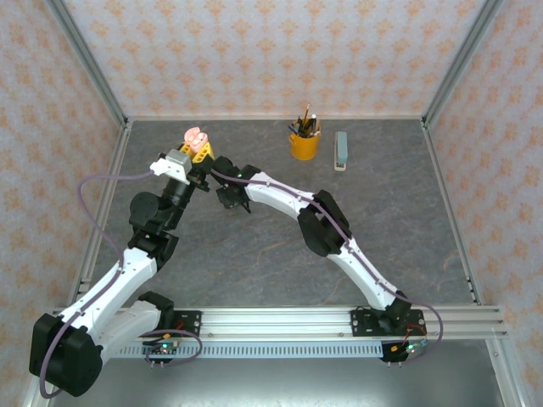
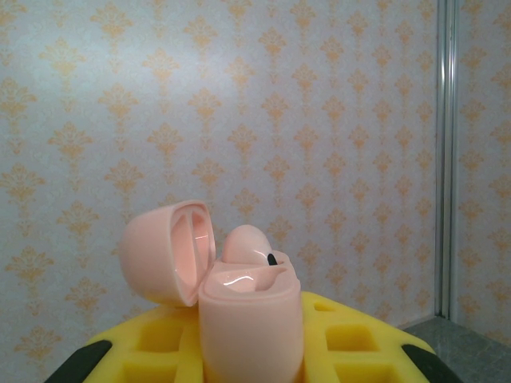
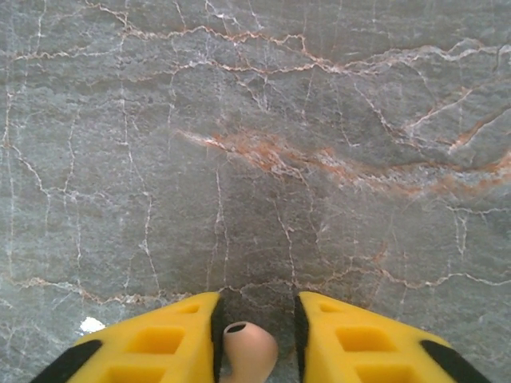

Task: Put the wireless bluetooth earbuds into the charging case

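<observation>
Here, one pink case, two pink earbuds.

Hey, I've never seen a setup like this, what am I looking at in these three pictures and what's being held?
These are two robot arms bolted to the near edge of a grey table. The overhead picture comes from a fixed camera above and behind them. The other two come from small cameras on each wrist, looking past that arm's own yellow fingers.

The left gripper is shut on an open pink case, its lid tipped back and one pink earbud sitting in it. The right gripper has a second pink earbud between its open fingers, still lying on the table.

At the back stand a yellow cup of pens and a pale green stapler.
</observation>
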Robot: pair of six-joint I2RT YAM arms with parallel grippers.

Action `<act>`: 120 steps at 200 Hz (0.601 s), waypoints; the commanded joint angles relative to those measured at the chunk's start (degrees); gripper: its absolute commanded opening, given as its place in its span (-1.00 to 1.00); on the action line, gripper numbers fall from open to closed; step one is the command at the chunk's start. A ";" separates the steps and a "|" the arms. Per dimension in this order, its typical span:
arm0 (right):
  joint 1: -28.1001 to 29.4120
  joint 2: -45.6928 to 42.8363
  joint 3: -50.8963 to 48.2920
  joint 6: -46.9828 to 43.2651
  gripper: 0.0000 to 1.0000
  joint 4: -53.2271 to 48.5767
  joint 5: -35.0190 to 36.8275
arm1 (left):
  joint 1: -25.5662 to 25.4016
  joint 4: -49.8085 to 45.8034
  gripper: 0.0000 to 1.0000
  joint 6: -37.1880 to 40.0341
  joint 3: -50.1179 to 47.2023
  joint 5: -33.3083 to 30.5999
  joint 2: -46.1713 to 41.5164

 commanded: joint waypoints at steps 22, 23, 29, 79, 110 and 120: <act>1.57 -0.13 -7.04 1.98 -0.57 0.67 -4.28 | 0.40 1.85 -1.00 -0.79 -0.54 -0.87 -1.60; 1.58 -0.29 -7.27 2.06 -0.57 0.76 -4.29 | 0.40 1.84 -1.00 -0.79 -0.54 -0.82 -1.58; 1.53 -1.09 -8.27 2.16 -0.58 1.26 -4.19 | 0.40 1.76 -1.00 -0.79 -0.47 -0.73 -1.64; 1.57 -8.80 -18.37 1.54 -0.70 5.02 -3.50 | 0.40 0.71 -1.00 -0.96 -0.36 -0.34 -2.16; 1.44 -14.36 -25.53 -0.22 -0.73 6.90 -3.16 | 0.40 -0.05 -1.00 -0.79 -0.45 -0.36 -3.02; 1.22 -16.21 -28.25 -0.78 -0.73 7.38 -3.26 | 0.41 -0.31 -1.00 -0.73 -0.45 -0.33 -3.22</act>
